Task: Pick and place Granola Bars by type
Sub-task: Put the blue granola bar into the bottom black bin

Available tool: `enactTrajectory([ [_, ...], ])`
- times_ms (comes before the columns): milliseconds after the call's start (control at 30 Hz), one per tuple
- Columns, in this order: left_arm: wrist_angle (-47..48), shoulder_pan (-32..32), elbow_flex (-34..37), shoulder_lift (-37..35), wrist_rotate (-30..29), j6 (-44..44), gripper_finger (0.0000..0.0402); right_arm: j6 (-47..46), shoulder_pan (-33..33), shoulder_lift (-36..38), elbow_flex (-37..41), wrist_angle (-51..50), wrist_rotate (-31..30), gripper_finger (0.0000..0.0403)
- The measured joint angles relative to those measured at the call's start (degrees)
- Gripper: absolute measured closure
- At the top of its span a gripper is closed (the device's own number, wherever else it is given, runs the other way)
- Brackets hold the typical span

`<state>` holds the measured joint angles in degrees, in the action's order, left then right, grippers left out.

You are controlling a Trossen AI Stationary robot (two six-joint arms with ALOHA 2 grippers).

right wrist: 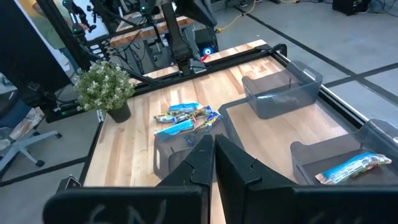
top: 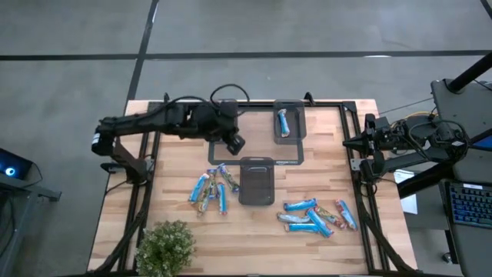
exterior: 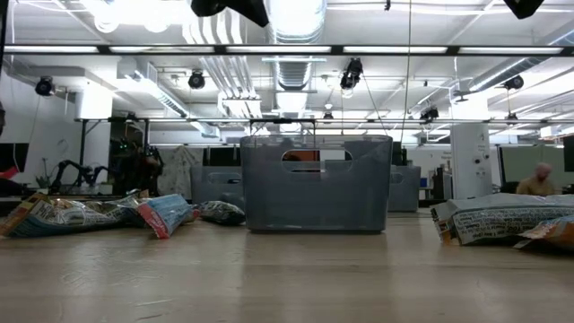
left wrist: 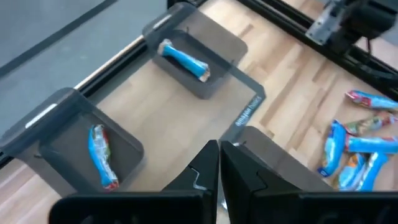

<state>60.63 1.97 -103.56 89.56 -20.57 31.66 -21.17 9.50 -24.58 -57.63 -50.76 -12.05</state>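
Granola Bars loose on table, left gripper closed, empty

Left arm: I reach from my base at the left edge across the far side of the table, wrist bent downward.
Left gripper: my two fingers are pressed together, holding nothing.
Right arm: I wait folded at the right edge.
Right gripper: fingers closed together, empty.

My granola bars, mostly light-blue shiny wrappers, lie flat in two loose heaps at seven and five o'clock; one blue bar rests in a tray at one o'clock.
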Motion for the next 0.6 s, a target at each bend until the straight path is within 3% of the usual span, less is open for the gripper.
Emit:
enactTrajectory([
  [267,-14.3,-5.4,14.8,-8.7,-2.5,-2.4,0.0401,-0.4,0.0,0.0,0.0,0.0,0.0,0.0394],
  [433,-24.9,-7.2,26.3,-17.9,0.6,-8.0,0.0401,-0.5,0.0,-0.1,0.0,0.0,0.0,0.0394],
  [600,-28.1,-7.3,35.3,-27.7,2.8,-10.2,0.0401,-1.0,0.0,-0.7,0.1,0.0,0.0,0.0394],
])
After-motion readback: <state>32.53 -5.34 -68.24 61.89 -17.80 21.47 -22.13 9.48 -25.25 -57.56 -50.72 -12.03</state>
